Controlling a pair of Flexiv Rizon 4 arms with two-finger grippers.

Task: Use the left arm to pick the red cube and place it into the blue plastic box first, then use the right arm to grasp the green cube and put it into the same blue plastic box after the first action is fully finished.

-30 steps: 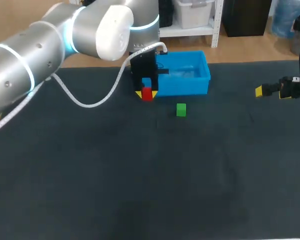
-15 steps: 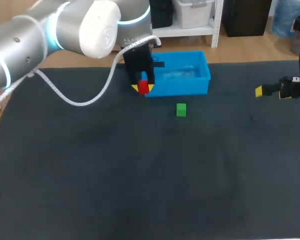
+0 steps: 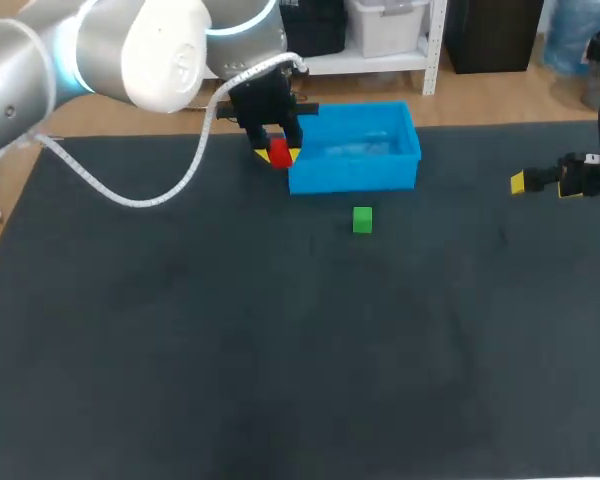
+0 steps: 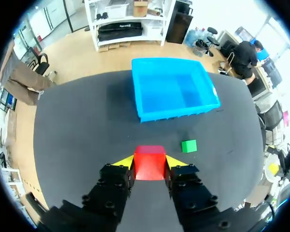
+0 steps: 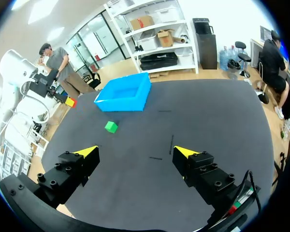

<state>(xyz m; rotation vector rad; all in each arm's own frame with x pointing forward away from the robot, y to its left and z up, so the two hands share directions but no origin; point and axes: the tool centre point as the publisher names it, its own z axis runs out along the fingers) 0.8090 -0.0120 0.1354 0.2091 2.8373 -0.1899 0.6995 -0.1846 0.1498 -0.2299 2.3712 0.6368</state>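
Head view: the left arm comes in from the left and its left gripper [image 3: 277, 152] hangs just beside the left end of the blue plastic box [image 3: 355, 176]. Its fingers are clamped on the red cube [image 3: 278, 155]. The cube looks to be outside the box wall, not yet over the opening. The green cube [image 3: 362, 220] lies alone on the dark table [image 3: 280, 360], a little in front of the box. The right gripper [image 3: 545, 183] hangs well apart at the right edge, holding nothing.

Left wrist view: the red cube [image 4: 149, 162] sits squarely between the two yellow tips, gripped from both sides. The blue plastic box [image 4: 174, 112] lies ahead of the fingers with nothing in it, and the green cube [image 4: 189, 145] rests between gripper and box, slightly to one side.

Right wrist view: the right gripper [image 5: 136, 152] has its fingers wide apart over bare table. The green cube [image 5: 111, 126] and the blue plastic box [image 5: 118, 105] lie well ahead of it.

By my reading the first step is in hand, in its carry phase. Next, the left gripper must shift sideways until the cube is over the box's interior, then part its fingers. The right arm should wait until then.
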